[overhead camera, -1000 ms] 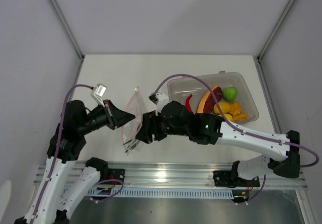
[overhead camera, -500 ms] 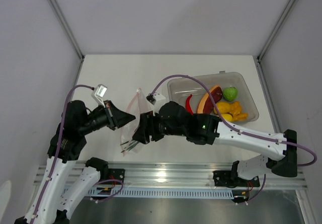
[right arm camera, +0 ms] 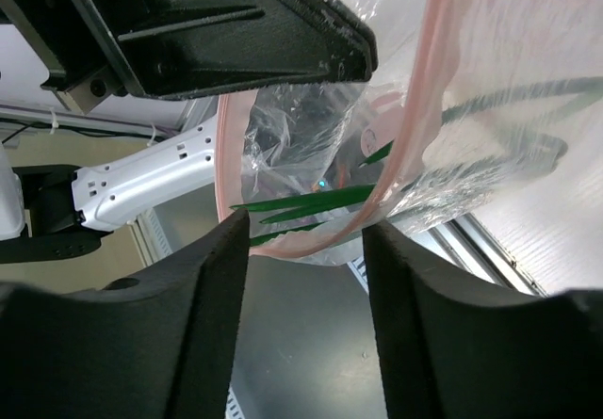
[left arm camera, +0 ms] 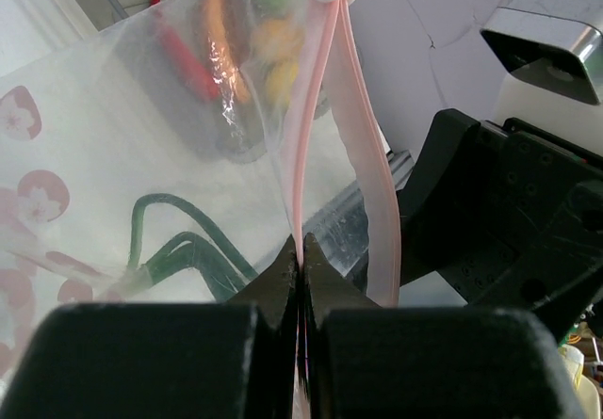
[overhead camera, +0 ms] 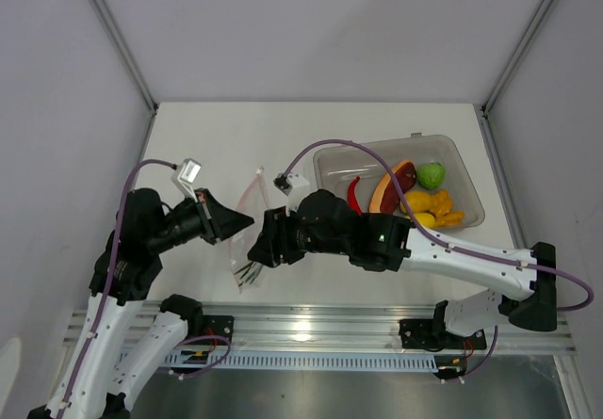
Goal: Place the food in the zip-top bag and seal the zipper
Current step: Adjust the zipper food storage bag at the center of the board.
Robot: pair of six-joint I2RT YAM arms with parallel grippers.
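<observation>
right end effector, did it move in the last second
Yes: in the top view the right end effector has shifted slightly left, away from the grey bin, further over the zip-top bag.

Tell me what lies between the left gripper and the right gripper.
The zip-top bag, green scallion inside, hangs between the left gripper and the right gripper, seen in the top view.

White table [overhead camera: 217, 136]; grey translucent bin [overhead camera: 377, 143] resting right side
</observation>
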